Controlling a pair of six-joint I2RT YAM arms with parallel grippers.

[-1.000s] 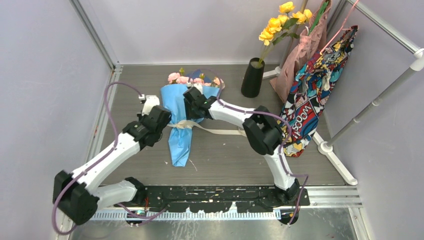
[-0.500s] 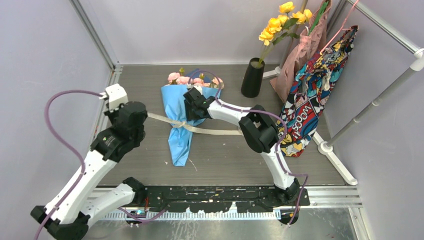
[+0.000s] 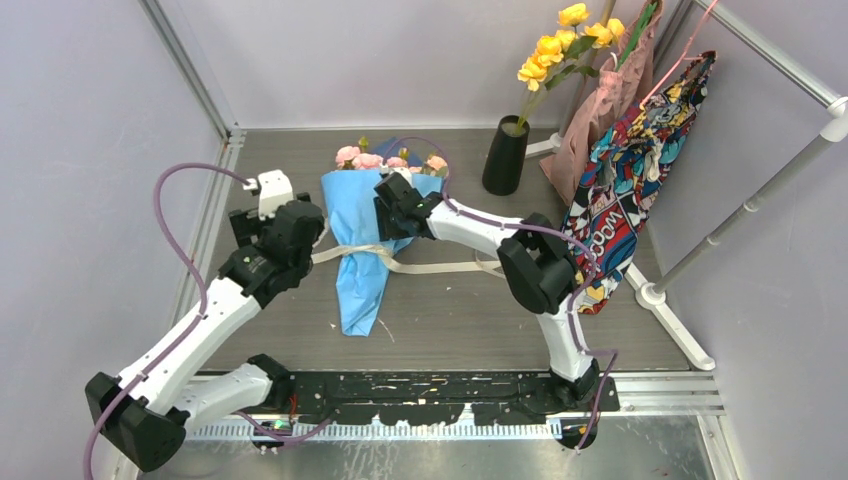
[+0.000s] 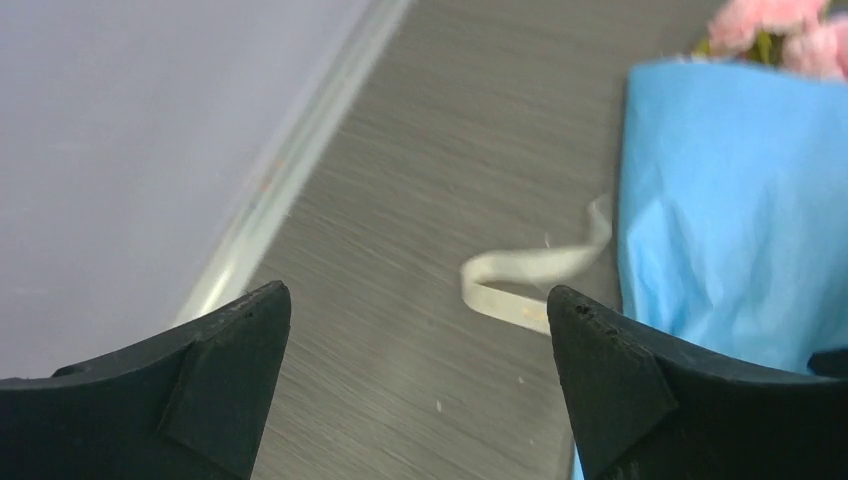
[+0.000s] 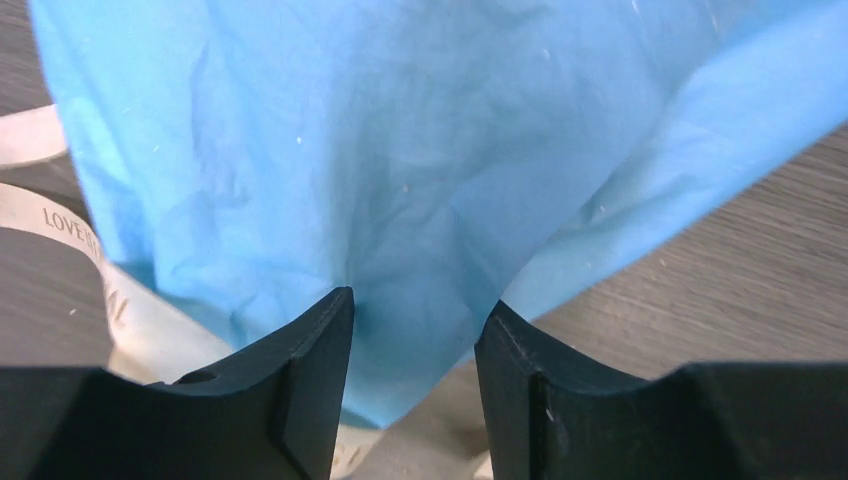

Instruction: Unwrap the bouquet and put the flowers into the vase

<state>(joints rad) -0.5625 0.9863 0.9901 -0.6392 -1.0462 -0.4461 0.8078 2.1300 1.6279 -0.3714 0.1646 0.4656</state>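
The bouquet (image 3: 362,240) lies on the table, a blue paper cone with its pale pink flowers (image 3: 388,160) toward the back. A cream ribbon (image 3: 420,264) crosses its waist and trails right; the loose left end (image 4: 530,270) curls beside the paper (image 4: 720,220). My left gripper (image 3: 305,222) hovers just left of the cone, open and empty in the left wrist view (image 4: 415,295). My right gripper (image 3: 395,205) sits on the cone's upper right, half open around a fold of blue paper (image 5: 400,150) that fills its jaws (image 5: 418,305). The black vase (image 3: 505,155) stands upright at the back right.
Yellow flowers (image 3: 565,45) stand in the vase. A colourful patterned bag (image 3: 630,190) and a pink garment (image 3: 610,100) hang from a rack (image 3: 740,215) at the right. A metal rail (image 3: 215,200) runs along the left wall.
The left gripper pulled the ribbon end out to the left, then opened and let it go. It has swung back toward the cone. The ribbon's left end now lies slack.
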